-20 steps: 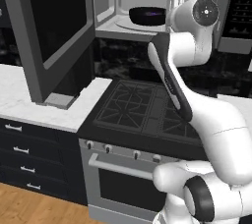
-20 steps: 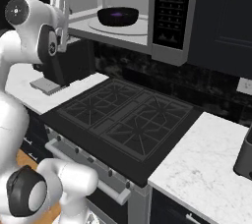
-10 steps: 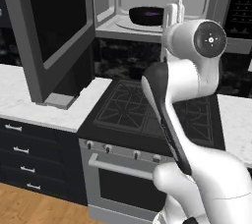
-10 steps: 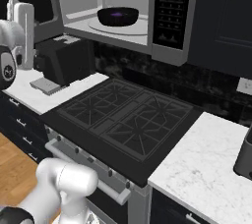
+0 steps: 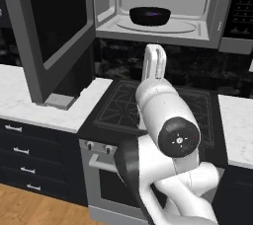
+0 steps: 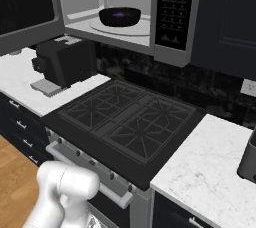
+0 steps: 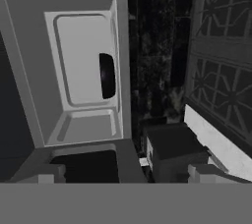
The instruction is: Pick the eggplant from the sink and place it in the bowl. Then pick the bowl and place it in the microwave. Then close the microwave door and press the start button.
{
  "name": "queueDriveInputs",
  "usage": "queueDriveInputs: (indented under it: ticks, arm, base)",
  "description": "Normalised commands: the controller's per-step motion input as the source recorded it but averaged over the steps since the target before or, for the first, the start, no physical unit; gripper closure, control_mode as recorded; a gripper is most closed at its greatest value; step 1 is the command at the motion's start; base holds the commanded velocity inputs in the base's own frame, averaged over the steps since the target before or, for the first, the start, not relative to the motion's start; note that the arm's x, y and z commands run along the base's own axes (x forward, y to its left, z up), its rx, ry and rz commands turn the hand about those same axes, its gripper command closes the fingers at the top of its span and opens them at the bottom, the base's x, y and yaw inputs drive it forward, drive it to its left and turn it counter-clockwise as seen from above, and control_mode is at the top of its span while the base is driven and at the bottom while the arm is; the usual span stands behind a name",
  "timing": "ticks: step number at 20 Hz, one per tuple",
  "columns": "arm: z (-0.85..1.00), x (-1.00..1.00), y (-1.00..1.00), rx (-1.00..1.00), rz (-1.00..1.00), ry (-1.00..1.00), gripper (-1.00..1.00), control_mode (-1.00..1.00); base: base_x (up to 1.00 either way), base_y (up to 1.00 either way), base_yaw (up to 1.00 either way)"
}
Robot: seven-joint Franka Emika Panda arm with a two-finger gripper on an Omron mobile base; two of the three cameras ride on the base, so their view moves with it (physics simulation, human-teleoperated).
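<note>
Dark kitchen cabinets and a black gas stove [image 6: 127, 119] fill the lower scene, with white marble tabletop [image 5: 29, 100] on either side. At far left the microwave door [image 5: 52, 26] hangs swung wide open, a big dark panel with a grey frame and glass window; it looks stiff and hinged, something I judge best pushed flat on its outer face near the free edge rather than pinched. Right of it, the microwave [image 5: 163, 2] cavity is pale grey, and the bowl [image 5: 149, 15] sits inside on the round turntable, black and shallow, with a purple glint that is probably the eggplant [image 5: 153, 15] resting in it. Below the cavity, over the stove, my gripper [image 5: 153, 63] points forward with its fingers spread apart and nothing between them. From the hand view the cavity appears rolled sideways, the bowl a dark sliver on its floor. At far right, the dark control strip [image 6: 172, 7] carries the start button, too small to pick out.
</note>
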Motion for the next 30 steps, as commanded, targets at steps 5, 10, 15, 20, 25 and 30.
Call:
queueDriveInputs:
  ticks: [5, 10, 15, 20, 25, 30]
  arm:
    - [-0.38, -0.39, 0.75, -0.02, -0.05, -0.09, -1.00, -1.00]
    - [-0.29, -0.07, 0.77, -0.06, -0.06, -0.19, -1.00, -1.00]
    - [-0.37, -0.01, 0.83, -0.07, -0.08, -0.24, -1.00, -1.00]
    - [-0.48, 0.01, 0.62, 0.01, -0.07, -0.13, -1.00, -1.00]
    - [-0.54, 0.00, 0.56, 0.05, -0.06, -0.17, -1.00, -1.00]
    - [-0.35, 0.16, 0.64, 0.02, -0.06, -0.10, -1.00, -1.00]
  base:
    - [0.00, 0.00, 0.00]
    - [0.00, 0.00, 0.00]
    - [0.00, 0.00, 0.00]
    - [0.00, 0.00, 0.00]
    - [0.00, 0.00, 0.00]
    - [0.00, 0.00, 0.00]
